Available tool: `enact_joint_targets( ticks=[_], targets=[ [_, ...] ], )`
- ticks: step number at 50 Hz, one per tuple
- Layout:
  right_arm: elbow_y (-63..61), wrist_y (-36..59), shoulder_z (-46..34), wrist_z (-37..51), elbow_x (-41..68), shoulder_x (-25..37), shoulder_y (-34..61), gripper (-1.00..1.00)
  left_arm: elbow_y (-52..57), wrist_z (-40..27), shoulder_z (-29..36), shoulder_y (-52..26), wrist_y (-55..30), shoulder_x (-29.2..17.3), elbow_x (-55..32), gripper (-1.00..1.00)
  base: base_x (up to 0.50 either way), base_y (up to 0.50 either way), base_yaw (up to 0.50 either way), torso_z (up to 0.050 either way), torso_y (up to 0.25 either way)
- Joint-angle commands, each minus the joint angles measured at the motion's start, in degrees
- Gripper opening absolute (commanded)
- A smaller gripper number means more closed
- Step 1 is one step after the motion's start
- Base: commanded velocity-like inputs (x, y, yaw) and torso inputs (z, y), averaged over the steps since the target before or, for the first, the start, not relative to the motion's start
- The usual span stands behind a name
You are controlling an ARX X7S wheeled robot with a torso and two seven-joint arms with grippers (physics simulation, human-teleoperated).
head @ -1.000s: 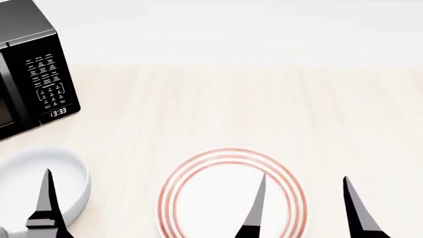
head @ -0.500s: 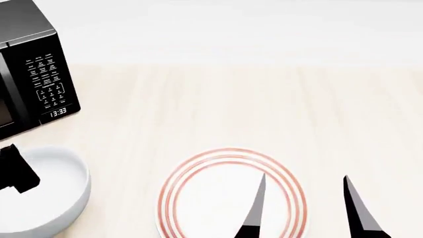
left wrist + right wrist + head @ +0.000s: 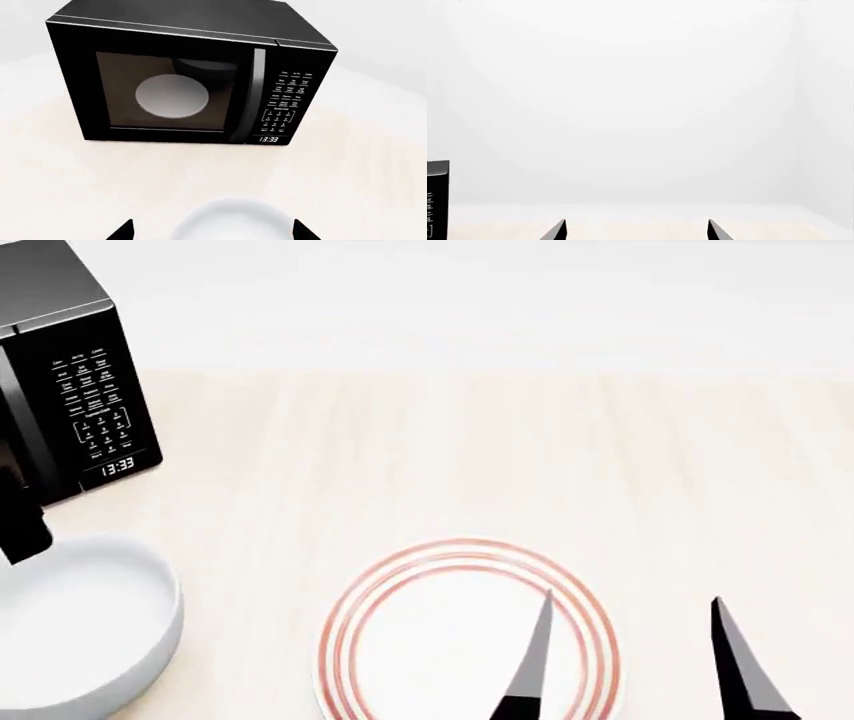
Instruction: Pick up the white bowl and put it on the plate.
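The white bowl (image 3: 83,632) sits on the table at the near left, in front of the microwave. In the left wrist view the bowl (image 3: 230,220) lies below and between my left gripper's (image 3: 213,232) two dark fingertips, which stand wide apart and hold nothing. In the head view only a dark part of the left arm (image 3: 20,515) shows at the left edge, above the bowl's far rim. The red-ringed plate (image 3: 467,550) lies near the middle front. My right gripper (image 3: 631,597) hangs open over the plate's right side, empty.
A black microwave (image 3: 67,390) stands at the far left with its door shut, mirroring the white bowl in the glass; its edge (image 3: 437,197) also shows in the right wrist view. Light wooden tabletop (image 3: 534,450) stretches behind the plate to a white wall.
The left arm has moved up and away in the head view: its fingers were over the bowl, now only a dark block shows at the left edge. The right gripper shifted slightly right.
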Motion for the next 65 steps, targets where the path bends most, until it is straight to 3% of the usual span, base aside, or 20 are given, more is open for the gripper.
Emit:
enact_joint_targets(
  ticks=[1, 17, 56, 65],
  targets=[
    [-0.80, -0.27, 1.57, -0.85, 0.16, -0.34, -0.29, 1.00, -7.29, 1.98, 5.41, -3.59, 2.41, -1.14, 2.54, 1.00, 0.00, 0.00, 0.00, 0.000, 0.000],
    [-1.26, 0.03, 0.96, 0.18, 0.58, 0.45, -0.07, 1.00, -14.04, 7.07, 10.09, -3.10, 5.18, -2.84, 2.55, 1.00, 0.00, 0.00, 0.00, 0.000, 0.000],
    [-0.93, -0.09, -0.49, 2.07, 0.99, 1.98, 0.51, 1.00, -21.14, 8.98, 6.05, -0.24, 10.53, -4.23, 1.75, 1.00, 0.00, 0.00, 0.00, 0.000, 0.000],
    [-2.35, 0.53, -0.99, 2.57, 0.46, 2.72, 0.39, 1.00, -22.69, 10.33, 7.83, 0.18, 11.67, -5.44, 2.53, 1.00, 0.00, 0.00, 0.00, 0.000, 0.000]
  ],
)
